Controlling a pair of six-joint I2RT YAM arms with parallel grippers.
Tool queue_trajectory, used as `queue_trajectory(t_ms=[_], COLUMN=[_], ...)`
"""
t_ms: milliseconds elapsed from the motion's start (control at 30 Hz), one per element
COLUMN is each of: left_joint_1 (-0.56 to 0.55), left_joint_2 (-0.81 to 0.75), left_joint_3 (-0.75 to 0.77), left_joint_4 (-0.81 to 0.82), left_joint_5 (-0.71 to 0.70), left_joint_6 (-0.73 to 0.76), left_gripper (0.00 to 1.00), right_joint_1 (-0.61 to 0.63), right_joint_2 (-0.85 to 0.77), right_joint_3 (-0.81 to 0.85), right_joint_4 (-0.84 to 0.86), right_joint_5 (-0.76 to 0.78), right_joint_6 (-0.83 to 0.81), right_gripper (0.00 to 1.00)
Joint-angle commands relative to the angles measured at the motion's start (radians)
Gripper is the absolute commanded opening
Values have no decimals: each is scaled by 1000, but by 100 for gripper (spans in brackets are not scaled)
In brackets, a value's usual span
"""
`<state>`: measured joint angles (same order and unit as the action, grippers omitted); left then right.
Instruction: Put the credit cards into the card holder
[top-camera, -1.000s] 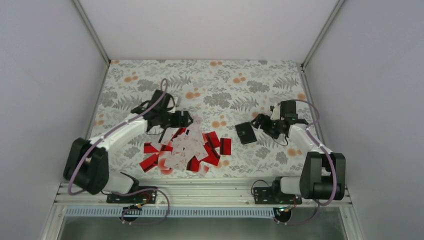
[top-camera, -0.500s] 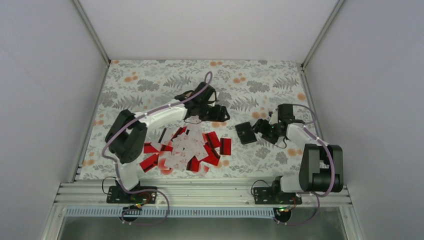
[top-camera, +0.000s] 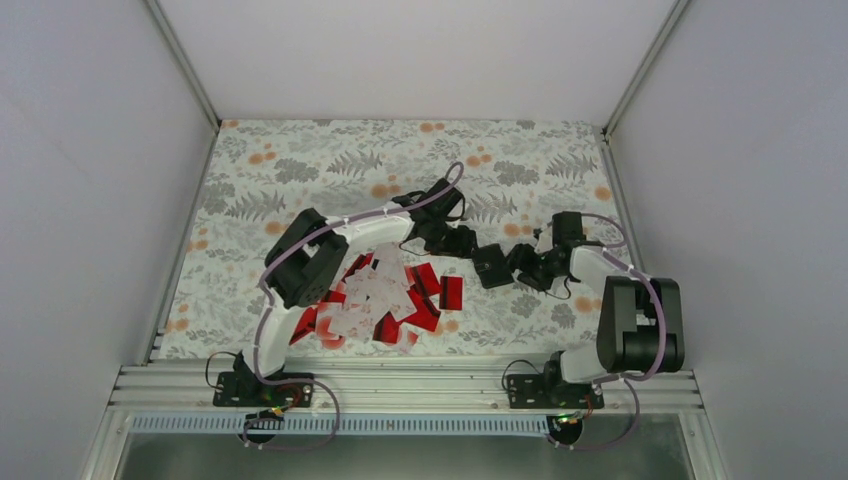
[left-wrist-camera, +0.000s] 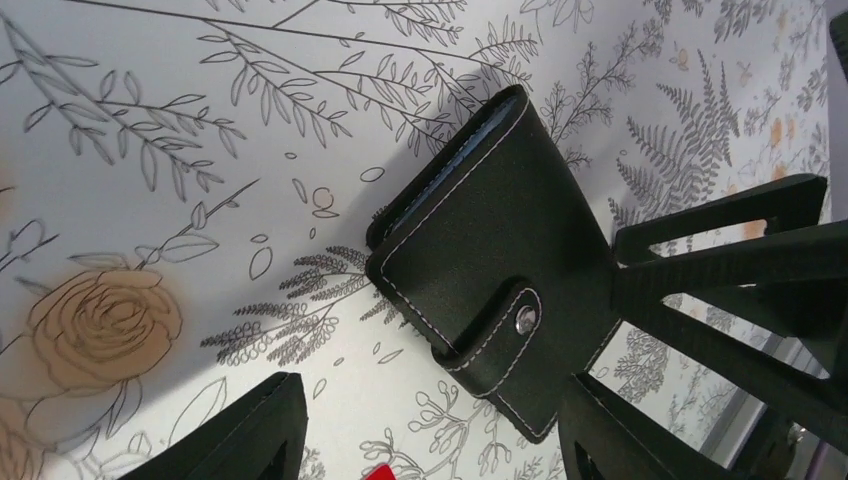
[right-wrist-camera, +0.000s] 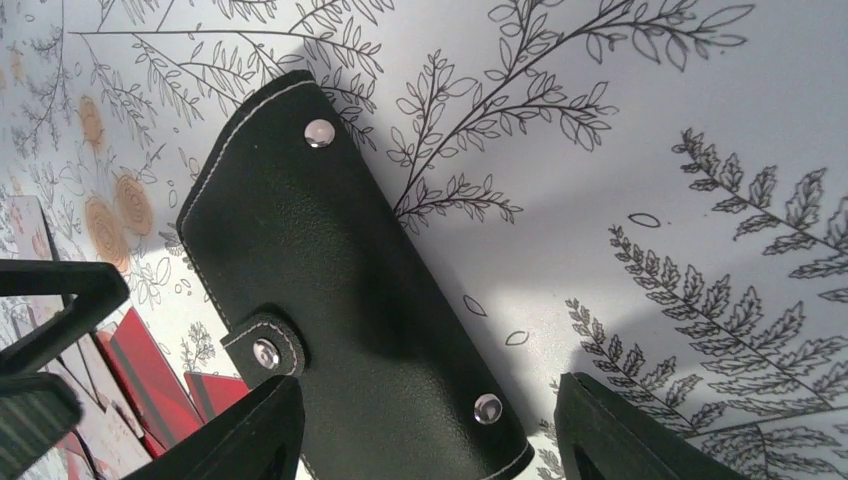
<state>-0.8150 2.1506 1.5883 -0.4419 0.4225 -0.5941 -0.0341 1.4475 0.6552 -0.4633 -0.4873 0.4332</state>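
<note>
The black card holder (top-camera: 491, 265) lies closed and snapped shut on the flowered table, right of centre. It shows large in the left wrist view (left-wrist-camera: 500, 280) and the right wrist view (right-wrist-camera: 340, 300). My left gripper (top-camera: 466, 243) is open and empty just left of it. My right gripper (top-camera: 520, 263) is open and empty just right of it. Neither touches it that I can see. The credit cards (top-camera: 385, 295), red ones and pale ones, lie in a loose pile left of the holder; a few red ones (right-wrist-camera: 150, 385) show in the right wrist view.
The table's patterned cloth (top-camera: 330, 165) stretches to the back wall. Grey walls close in left and right. The metal rail (top-camera: 400, 385) with both arm bases runs along the near edge. The left arm reaches across above the card pile.
My left arm has swung from the left side of the pile across to the holder's left edge. My right gripper has come down a little beside the holder.
</note>
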Motion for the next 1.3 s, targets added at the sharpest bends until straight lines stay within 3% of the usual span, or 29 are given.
queue_trajectory(t_ms=[0, 267, 500, 967, 1133, 1267], left_joint_1=[-4, -11, -12, -7, 6, 20], left_joint_2=[45, 140, 178, 152, 125, 87], left_joint_3=[46, 98, 118, 48, 20, 3], left_joint_4=[-14, 7, 34, 184, 239, 242], left_joint_5=[41, 113, 159, 256, 296, 303], left_joint_6=[20, 35, 30, -2, -24, -18], left_gripper=[62, 45, 39, 7, 3, 2], right_joint_1=[-3, -3, -3, -2, -1, -4], right_joint_2=[39, 55, 40, 32, -9, -71], right_joint_3=[-14, -12, -43, -52, -38, -18], right_joint_4=[19, 11, 20, 22, 8, -13], right_joint_5=[-24, -99, -156, -162, -154, -134], right_joint_6=[-16, -31, -24, -22, -21, -11], right_gripper=[63, 45, 36, 32, 41, 69])
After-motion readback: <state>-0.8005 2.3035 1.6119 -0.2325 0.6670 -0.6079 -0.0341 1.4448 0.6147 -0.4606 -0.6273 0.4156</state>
